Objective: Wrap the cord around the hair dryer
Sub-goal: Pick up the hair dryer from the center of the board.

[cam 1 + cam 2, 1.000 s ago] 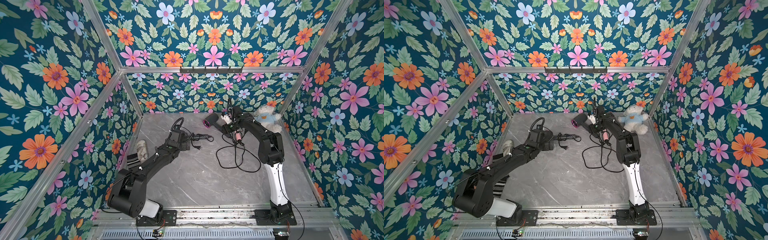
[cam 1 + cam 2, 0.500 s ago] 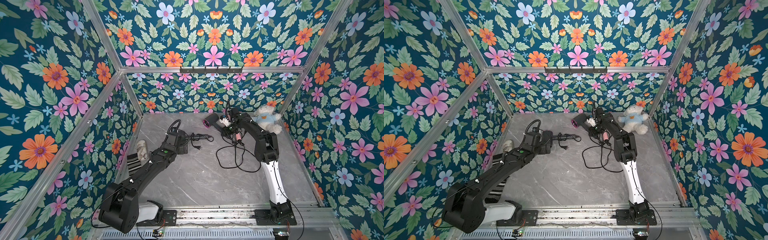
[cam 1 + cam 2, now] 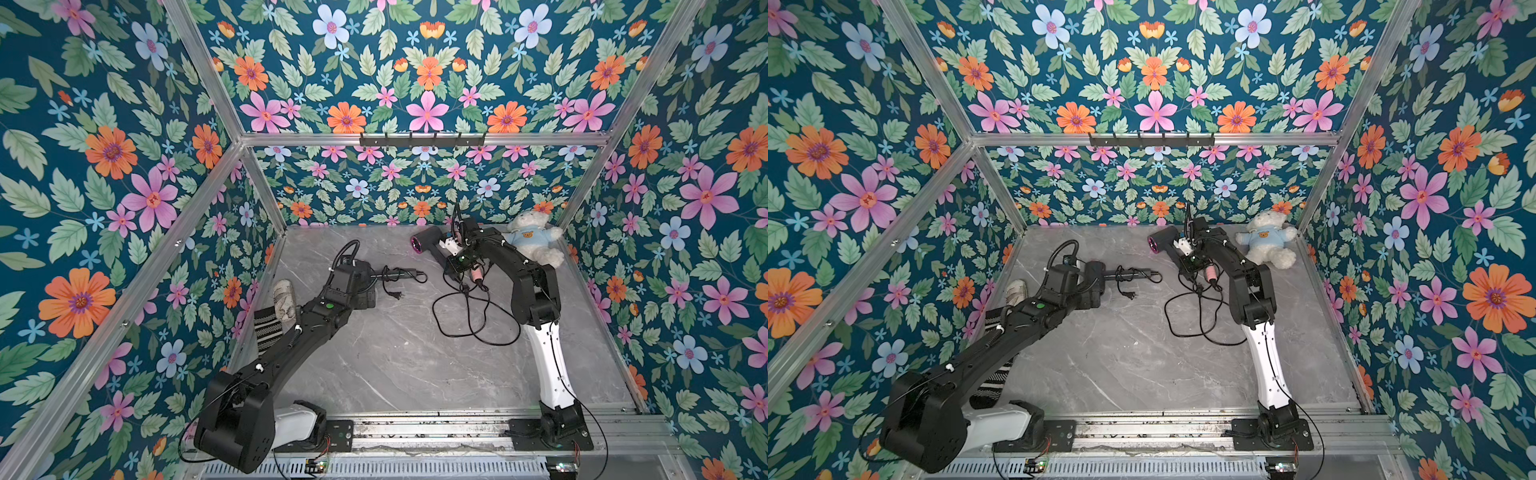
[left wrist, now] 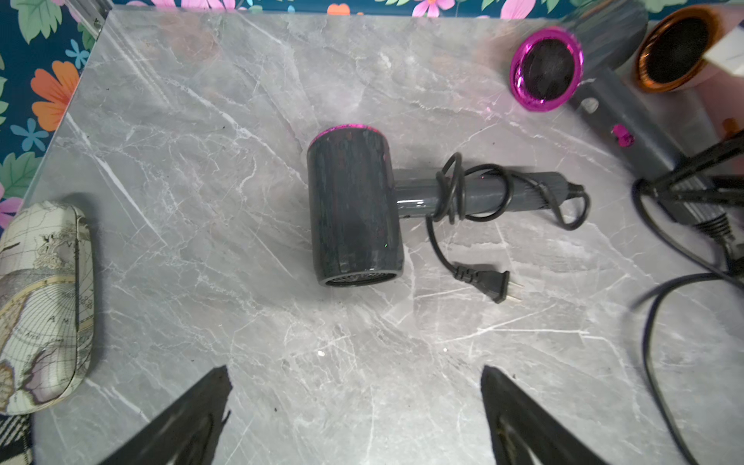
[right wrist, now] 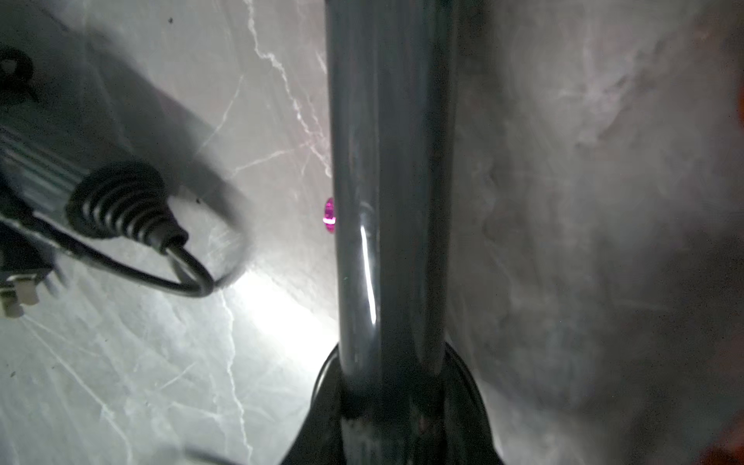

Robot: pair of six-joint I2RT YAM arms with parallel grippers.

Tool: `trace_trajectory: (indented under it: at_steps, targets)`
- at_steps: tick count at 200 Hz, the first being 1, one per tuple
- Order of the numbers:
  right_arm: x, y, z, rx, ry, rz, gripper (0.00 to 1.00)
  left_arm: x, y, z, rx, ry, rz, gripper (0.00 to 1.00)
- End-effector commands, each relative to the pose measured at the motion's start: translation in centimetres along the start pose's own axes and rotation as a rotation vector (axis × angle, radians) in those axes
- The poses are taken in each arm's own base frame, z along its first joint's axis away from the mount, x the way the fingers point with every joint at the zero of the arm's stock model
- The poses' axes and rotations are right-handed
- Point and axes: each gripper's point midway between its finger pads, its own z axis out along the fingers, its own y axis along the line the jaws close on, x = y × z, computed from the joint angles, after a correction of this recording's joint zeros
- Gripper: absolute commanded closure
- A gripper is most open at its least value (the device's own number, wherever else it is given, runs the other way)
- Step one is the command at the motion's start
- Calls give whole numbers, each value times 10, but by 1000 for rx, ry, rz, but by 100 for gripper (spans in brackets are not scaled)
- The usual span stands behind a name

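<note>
Partly: one dryer (image 4: pixel 354 205) has its cord (image 4: pixel 455 189) wrapped, left fingers (image 4: pixel 193 414) apart; right fingers (image 5: pixel 318 410) clamp second dryer (image 5: pixel 386 161), loose cord (image 4: pixel 645 346) still unwound on bench (image 4: pixel 362 362)

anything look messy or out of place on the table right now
Yes. The far hair dryer has its long cord sprawled in loose, tangled loops on the table, unwrapped. The near hair dryer has its wrapped cord slack around the handle, plug trailing.

Blurred and very close in the right wrist view: hair dryer handle (image 5: pixel 390 181); right gripper (image 5: pixel 392 374) mostly cut off by the edge, grip unclear. Cropped in the left wrist view: fingers (image 4: pixel 189 422) of left gripper (image 4: pixel 354 374), map-printed case (image 4: pixel 44 306), copper-rimmed dryer (image 4: pixel 676 48)
</note>
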Motion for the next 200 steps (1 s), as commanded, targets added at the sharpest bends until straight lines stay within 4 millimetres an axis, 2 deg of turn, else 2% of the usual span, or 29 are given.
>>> trace_trajectory:
  at_steps: [1, 28, 48, 64, 80, 106, 135, 144, 149, 160, 173, 200]
  targets:
    - [-16, 2, -23, 17, -73, -39, 84, -17, -9, -5, 42, -40, 28, 1]
    - [-22, 11, -60, 23, -133, -69, 91, -46, -24, -14, 86, -37, 98, 1]
    - [-23, 31, -94, -5, -231, -130, 97, -67, -42, -26, 175, -64, 104, 1]
    - [-10, 49, -116, -30, -271, -178, 100, -82, -54, -38, 246, -93, 100, 1]
    - [11, 65, -128, -43, -265, -215, 100, -93, -65, -50, 306, -107, 98, 1]
    - [48, 96, -125, 1, -183, -373, 100, -103, -85, -63, 414, -80, 125, 1]
    - [72, 130, -123, 24, -139, -477, 100, -98, -100, -57, 487, -13, 143, 1]
    - [73, 140, -120, 41, -161, -507, 100, -89, -104, -51, 501, 22, 152, 1]
    - [69, 148, -131, 52, -208, -521, 100, -82, -106, -48, 521, 44, 162, 1]
    - [70, 162, -135, 44, -233, -542, 100, -62, -118, -46, 608, 96, 204, 1]
    - [70, 174, -139, 60, -244, -581, 100, -48, -123, -43, 656, 120, 211, 1]
    - [71, 195, -147, 88, -260, -664, 100, -43, -126, -36, 668, 124, 213, 1]
